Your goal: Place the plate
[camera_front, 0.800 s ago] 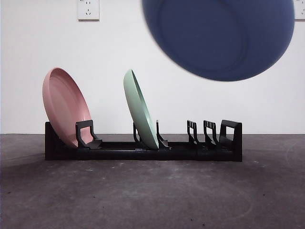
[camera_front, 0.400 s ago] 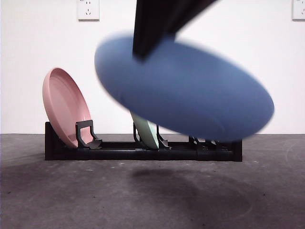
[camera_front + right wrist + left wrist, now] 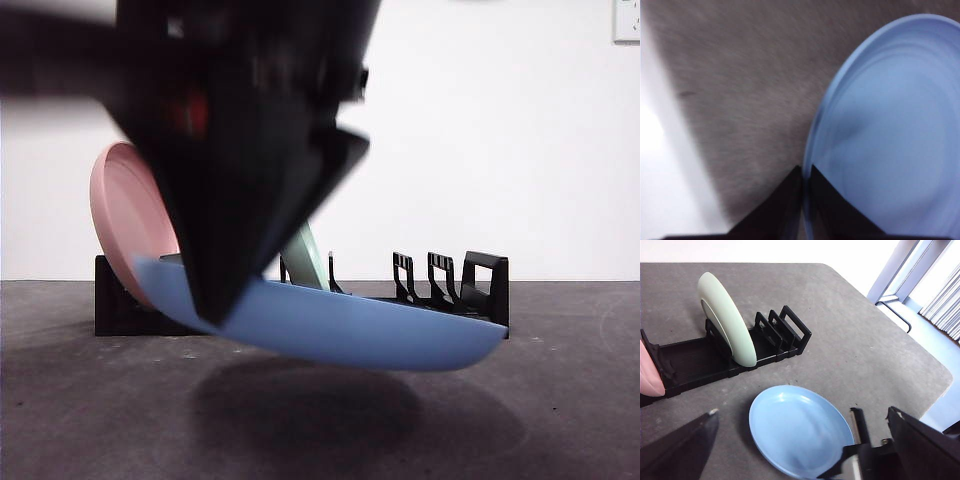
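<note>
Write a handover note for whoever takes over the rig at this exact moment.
Right pincer: shut on the rim of the blue plate, holding it low over the table, nearly flat, in front of the rack.
Left pincer: open, empty, above the scene.
Rack holds a pink plate at one end and a green plate mid-rack; the slots beyond the green one are free.
Done: blue plate picked up.
Left: lay it on the table in front of the rack, release.

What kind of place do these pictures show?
Probably an indoor test room or lab rather than a real kitchen. A black dish rack stands on a bare grey table before a plain white wall with a socket, and a large window is at one side.
</note>
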Tool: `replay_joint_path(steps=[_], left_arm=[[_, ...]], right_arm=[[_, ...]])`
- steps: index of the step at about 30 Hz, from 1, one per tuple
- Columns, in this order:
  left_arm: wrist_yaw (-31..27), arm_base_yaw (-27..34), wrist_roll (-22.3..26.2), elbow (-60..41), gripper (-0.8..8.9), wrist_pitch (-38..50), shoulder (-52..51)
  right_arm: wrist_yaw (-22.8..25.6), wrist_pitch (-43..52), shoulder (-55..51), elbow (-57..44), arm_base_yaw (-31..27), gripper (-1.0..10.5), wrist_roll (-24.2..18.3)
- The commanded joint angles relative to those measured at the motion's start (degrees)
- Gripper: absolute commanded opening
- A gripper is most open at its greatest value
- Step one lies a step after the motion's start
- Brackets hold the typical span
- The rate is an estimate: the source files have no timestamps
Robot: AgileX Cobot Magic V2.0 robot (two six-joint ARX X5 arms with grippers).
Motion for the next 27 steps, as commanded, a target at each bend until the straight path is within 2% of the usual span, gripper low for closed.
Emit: replay_joint_path(steps=[1,12,14,18,20,23,27], left_arm=[[-0.15,-0.2,0.94,1.27,5.31,0.66,0.39],[-0.15,-0.2,1.01,1.27,5.31,0.72,0.42],[-0.15,-0.2,1.03,1.27,5.31,0.7,0.42],[-0.15,-0.2,1.07,1.27,5.31,0.7,0.42],[-0.15,-0.2,1.25,1.27,5.31,0.7,0.42],[-0.15,-0.2,1.49,1.27,5.31,0.7,0.42],[-0.15,-0.2,1.75,1.27,5.31,0.79,0.42]], right_arm=[[0.94,0.92,2.64,0.52,0.9,0.1,1.42],[0.7,2.08,5.33,0.52,0.98,0.2,2.4],[0.74,2.05,5.33,0.52,0.98,0.9,2.47],[0.33,1.6,5.07,0.61,0.2,3.1,2.71],[-1.22,0.61,4.39,0.98,-0.52,3.6,2.6],[-4.44,-0.55,2.25,1.86,-2.43,3.7,2.21],[-13.51,-1.77,-2.78,2.51,-7.02,3.6,1.05]])
